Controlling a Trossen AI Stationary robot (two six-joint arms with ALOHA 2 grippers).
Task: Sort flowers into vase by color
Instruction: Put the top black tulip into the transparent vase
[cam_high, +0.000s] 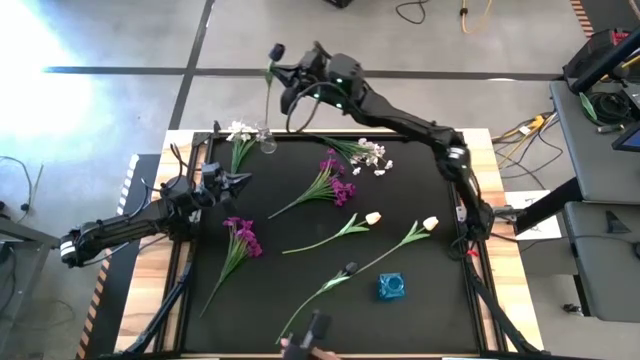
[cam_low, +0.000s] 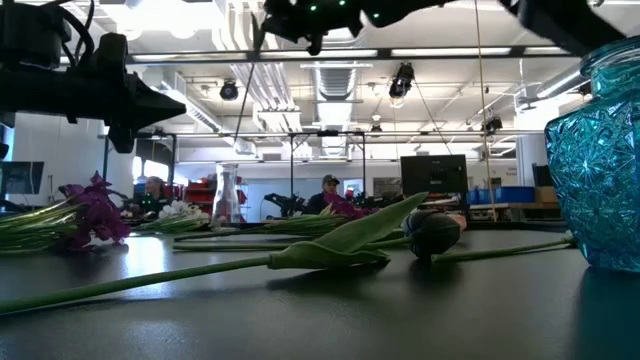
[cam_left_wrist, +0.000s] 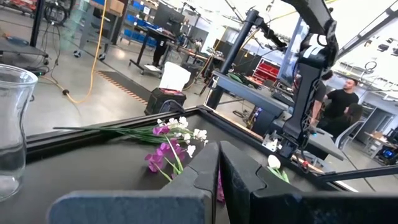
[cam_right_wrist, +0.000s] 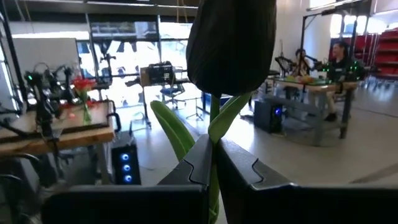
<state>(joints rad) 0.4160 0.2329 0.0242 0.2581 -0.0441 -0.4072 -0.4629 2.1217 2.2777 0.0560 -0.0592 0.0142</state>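
Observation:
My right gripper (cam_high: 285, 70) is raised over the table's far edge, shut on a dark-budded flower (cam_high: 277, 50). Its thin green stem (cam_high: 268, 100) runs down toward a clear glass vase (cam_high: 268, 143); whether the tip is inside I cannot tell. White blossoms (cam_high: 240, 130) lie beside that vase. My left gripper (cam_high: 240, 181) hovers shut over the table's left part, touching nothing. On the black mat lie two magenta sprays (cam_high: 335, 182) (cam_high: 243, 236), a white cluster (cam_high: 370, 152), two cream tulips (cam_high: 372, 217) (cam_high: 430, 223) and another dark bud (cam_high: 350, 268). My right gripper pinches the flower's stem (cam_right_wrist: 214, 127) between its two fingers (cam_right_wrist: 245, 165), just under the dark bud (cam_right_wrist: 231, 43) where the leaves branch off. The fingers lie across the stem. The flower is lifted clear of the table, bud uppermost, and its long stem hangs below.
A blue glass vase (cam_high: 392, 288) stands near the table's near edge, right of centre. The clear vase (cam_left_wrist: 12, 124) stands close beside my left gripper. A raised black frame (cam_high: 460, 150) borders the mat. People (cam_left_wrist: 342, 99) sit at benches beyond the table.

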